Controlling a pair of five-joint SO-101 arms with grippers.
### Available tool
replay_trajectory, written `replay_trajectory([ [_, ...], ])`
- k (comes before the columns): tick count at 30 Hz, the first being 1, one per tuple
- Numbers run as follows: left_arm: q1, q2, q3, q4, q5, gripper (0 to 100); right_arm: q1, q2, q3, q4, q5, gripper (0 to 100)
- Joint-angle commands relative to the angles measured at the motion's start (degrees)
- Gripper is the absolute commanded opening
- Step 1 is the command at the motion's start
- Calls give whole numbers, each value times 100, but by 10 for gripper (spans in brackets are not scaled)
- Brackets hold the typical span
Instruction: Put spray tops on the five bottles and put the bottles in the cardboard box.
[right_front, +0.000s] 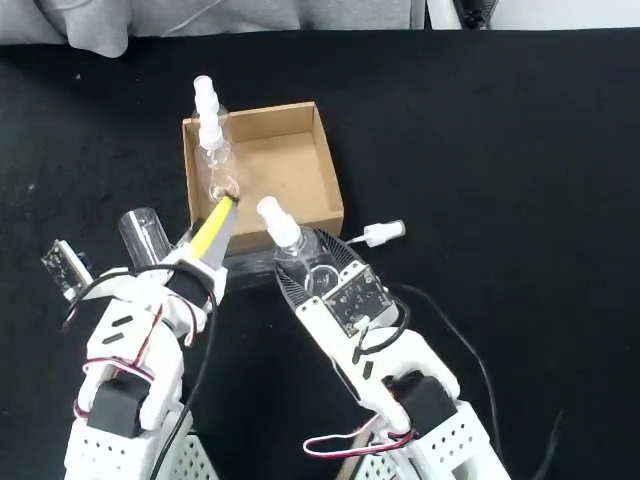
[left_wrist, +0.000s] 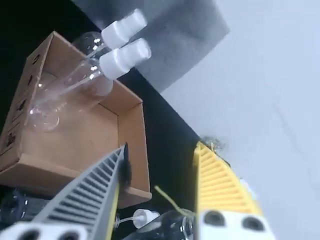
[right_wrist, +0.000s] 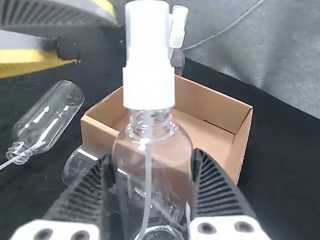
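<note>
The cardboard box (right_front: 290, 170) sits mid-table, and two clear bottles with white spray tops (right_front: 212, 140) lean in its far left corner (left_wrist: 85, 75). My right gripper (right_front: 315, 268) is shut on a third capped bottle (right_wrist: 152, 150), held upright just in front of the box (right_wrist: 215, 117). At the box's front left corner my left gripper (right_front: 222, 212) hangs open with nothing between its grey and yellow fingers (left_wrist: 160, 175). A loose spray top (right_front: 380, 233) lies to the right of the box. An uncapped bottle (right_front: 145, 235) lies to its left (right_wrist: 45, 120).
Another clear bottle (right_front: 245, 265) lies against the box's front wall between the two arms (right_wrist: 75, 160). A black cloth (right_front: 500, 150) covers the table, with open room on the right. Grey fabric (right_front: 200, 15) lines the far edge. A thin cable (right_front: 470, 350) trails at the right.
</note>
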Motion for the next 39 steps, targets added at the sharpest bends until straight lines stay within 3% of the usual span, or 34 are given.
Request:
replay_trajectory([
  [1,-57,-62,233,-563,0,195,-88,-576,-22,-167,-44,71],
  [5,-31,-62,435,-844,-193,195,-88,-576,-22,-114,-44,71],
  [12,910,-62,567,-730,-914,195,-97,-576,-22,132,-9,71],
  [19,1349,-62,716,-721,-1345,195,-88,-576,-22,132,0,71],
  [30,1446,-62,716,-721,-1398,195,-70,-567,-22,141,-18,71],
  [39,1719,-62,681,-721,-1899,194,-62,-523,-22,141,0,71],
])
